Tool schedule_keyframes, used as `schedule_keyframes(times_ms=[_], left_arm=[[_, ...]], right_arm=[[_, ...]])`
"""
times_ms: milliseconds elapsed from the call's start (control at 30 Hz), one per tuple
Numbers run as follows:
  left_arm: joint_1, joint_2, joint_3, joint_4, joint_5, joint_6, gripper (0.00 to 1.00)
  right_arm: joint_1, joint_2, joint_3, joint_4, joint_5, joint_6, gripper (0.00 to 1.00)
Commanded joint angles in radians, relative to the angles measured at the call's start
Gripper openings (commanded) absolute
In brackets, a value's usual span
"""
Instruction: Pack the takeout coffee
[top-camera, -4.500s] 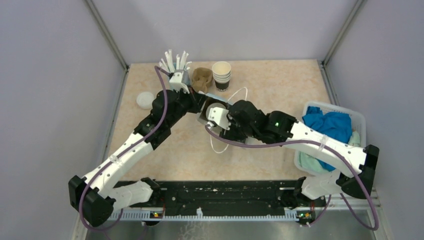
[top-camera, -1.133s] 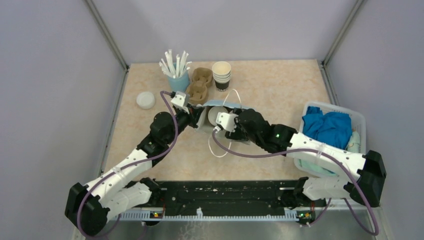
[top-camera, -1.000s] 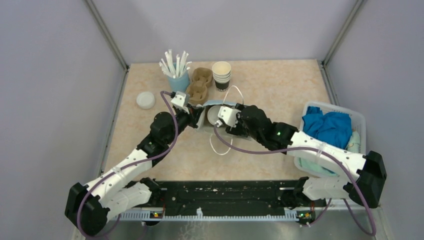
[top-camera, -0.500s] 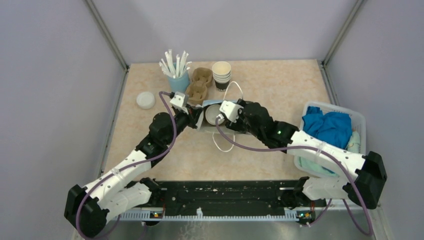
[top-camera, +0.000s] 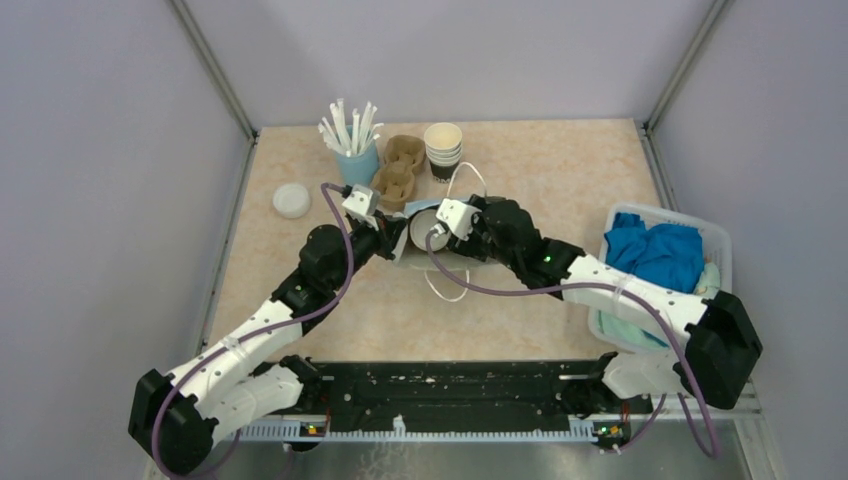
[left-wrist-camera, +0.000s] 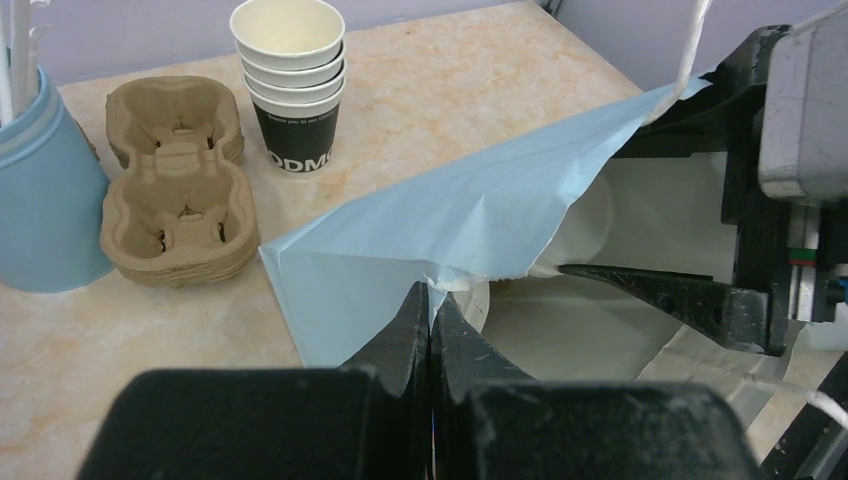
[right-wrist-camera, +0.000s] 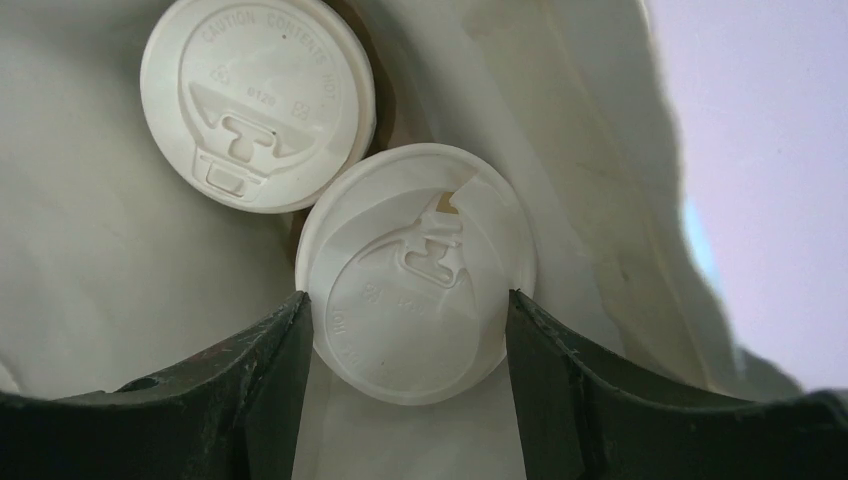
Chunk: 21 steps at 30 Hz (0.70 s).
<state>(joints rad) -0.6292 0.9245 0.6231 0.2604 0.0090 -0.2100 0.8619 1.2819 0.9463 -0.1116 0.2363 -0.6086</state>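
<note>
So: 2 cups w/ lids (right-wrist-camera: 257, 100) in bag (left-wrist-camera: 450, 215), approx. 4 empties (left-wrist-camera: 288, 60) alongside.

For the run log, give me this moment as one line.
left jaws: shut on blue bag edge | right jaws: gripping lidded cup inside bag | other lidded cup: beside it in bag | stage: not yet released

A robot lab booth: plain lavender walls (top-camera: 100, 150) (metal corner posts (top-camera: 216, 68)) enclosing a beige marble-look table (top-camera: 560, 170).
</note>
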Motion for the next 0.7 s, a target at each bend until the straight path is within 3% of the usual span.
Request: schedule_keyframes(times_ms=[0,467,667], left_arm=[[-0.004,-0.022,0.029,0.017,0.022,0.014,0.00],[-0.004,-0.012,0.033,-0.003,0.001,0.010,0.00],[-0.005,-0.007,0.065,-0.050,-0.033,0.010,0.00]], right_arm=[[-0.035,0.004,-0.021,0.088,-0.044,-0.019,0.50],[-0.072,0.052,-0.052,0.138,-0.096,-0.042,0.50],[-0.076,0.082,-0.030,0.057,-0.131,-0.088,0.50]])
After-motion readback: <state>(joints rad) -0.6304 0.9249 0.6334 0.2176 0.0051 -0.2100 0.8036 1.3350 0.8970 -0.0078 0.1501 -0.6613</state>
